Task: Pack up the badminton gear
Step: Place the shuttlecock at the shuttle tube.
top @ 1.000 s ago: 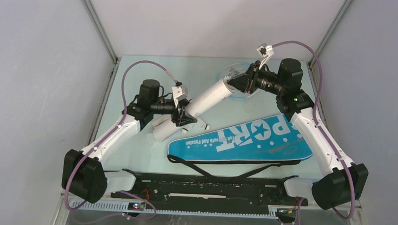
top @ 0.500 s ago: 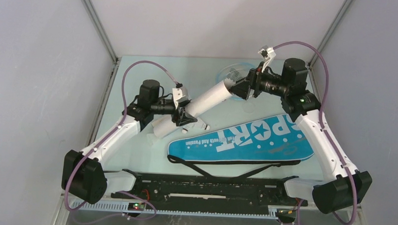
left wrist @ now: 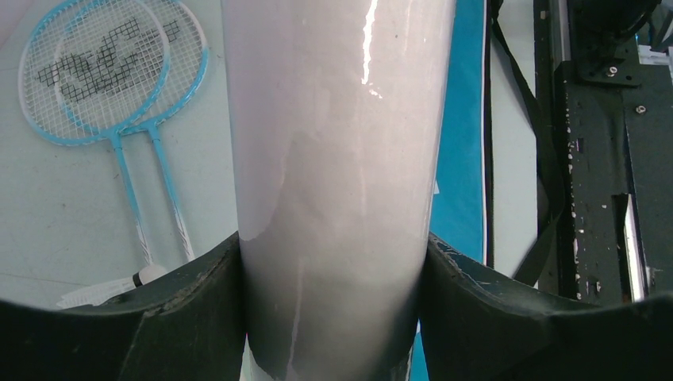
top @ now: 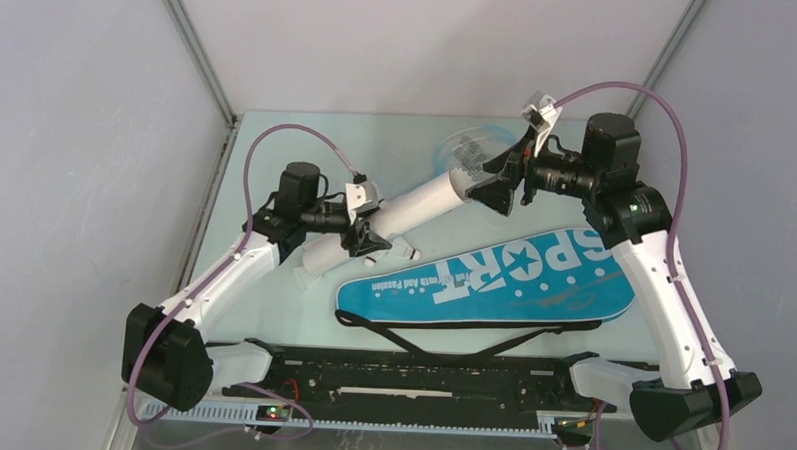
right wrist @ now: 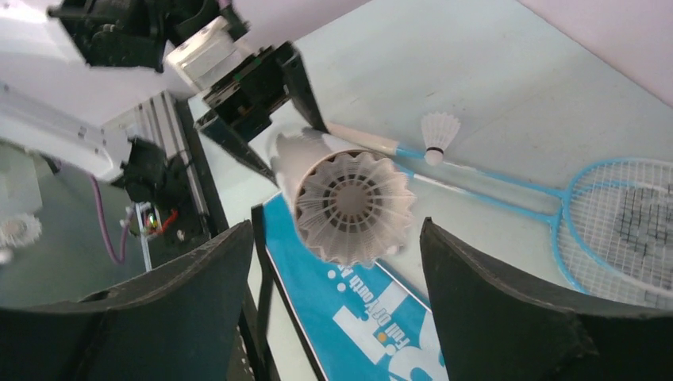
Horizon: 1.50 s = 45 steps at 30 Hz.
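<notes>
My left gripper (top: 362,232) is shut on the long white tube (top: 415,203), which slants up off the table; its jaws press both sides of the tube (left wrist: 333,159). A white shuttlecock (right wrist: 353,208) sits skirt-out in the tube's raised mouth. My right gripper (top: 483,188) hangs open just off that mouth, fingers apart on either side and touching nothing. Two light-blue rackets (left wrist: 103,71) lie overlapped on the table behind the tube. Another shuttlecock (right wrist: 438,131) lies by their shafts. The blue "SPORT" bag (top: 493,278) lies flat in front, black strap trailing.
The black rail (top: 419,376) carrying the arm bases runs along the near edge. Grey walls and metal frame posts (top: 196,48) close in the table on three sides. The bag strap (top: 441,332) loops toward the rail.
My right gripper has opened and drawn back to the right from the tube's mouth, leaving the shuttlecock in it. The left gripper and the tube have hardly moved.
</notes>
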{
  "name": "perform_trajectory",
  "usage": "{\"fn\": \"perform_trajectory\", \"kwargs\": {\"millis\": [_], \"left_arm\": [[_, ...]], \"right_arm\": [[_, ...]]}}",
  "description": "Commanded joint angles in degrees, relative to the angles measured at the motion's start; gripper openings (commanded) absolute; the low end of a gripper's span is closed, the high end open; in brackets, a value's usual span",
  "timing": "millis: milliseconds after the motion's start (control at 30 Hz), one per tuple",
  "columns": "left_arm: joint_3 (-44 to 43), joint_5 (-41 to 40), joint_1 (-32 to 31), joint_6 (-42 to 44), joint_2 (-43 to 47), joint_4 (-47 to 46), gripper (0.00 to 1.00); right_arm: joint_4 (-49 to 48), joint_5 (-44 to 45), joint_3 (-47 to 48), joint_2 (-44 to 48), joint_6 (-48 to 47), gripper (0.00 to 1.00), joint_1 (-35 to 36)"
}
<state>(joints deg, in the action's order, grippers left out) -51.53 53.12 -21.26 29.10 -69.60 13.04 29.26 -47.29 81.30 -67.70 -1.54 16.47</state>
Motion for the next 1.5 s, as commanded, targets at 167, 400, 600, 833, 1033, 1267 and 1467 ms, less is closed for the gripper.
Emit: {"fn": "perform_trajectory", "kwargs": {"millis": [167,400,600,833,1033,1267,1467], "left_arm": [[-0.6,1.4,-0.3,2.9,2.4,1.1,0.08],[-0.4,2.0,-0.3,4.3,3.0,2.2,0.08],[-0.5,2.9,-0.3,5.1,3.2,2.5,0.08],[-0.4,2.9,-0.3,3.7,3.3,1.1,0.08],[-0.4,3.8,-0.2,0.7,2.6,-1.6,0.08],[-0.3,2.3,1.1,1.0,2.1,-1.6,0.08],[-0.2,2.8,4.7,1.4,2.8,-1.1,0.08]], "right_arm": [[16.8,4.1,5.4,0.3,-21.2,0.93,10.0],[17.7,7.6,5.8,-3.1,-23.7,0.93,12.3],[17.4,4.1,4.6,-6.2,-24.1,0.91,13.6],[13.7,-4.1,1.6,-7.6,-22.9,0.89,14.2],[13.0,-7.2,0.8,-9.4,-21.8,0.88,15.4],[13.3,0.6,2.6,-5.7,-22.6,0.92,13.6],[14.3,3.6,6.8,-2.2,-21.2,0.98,8.3]]}}
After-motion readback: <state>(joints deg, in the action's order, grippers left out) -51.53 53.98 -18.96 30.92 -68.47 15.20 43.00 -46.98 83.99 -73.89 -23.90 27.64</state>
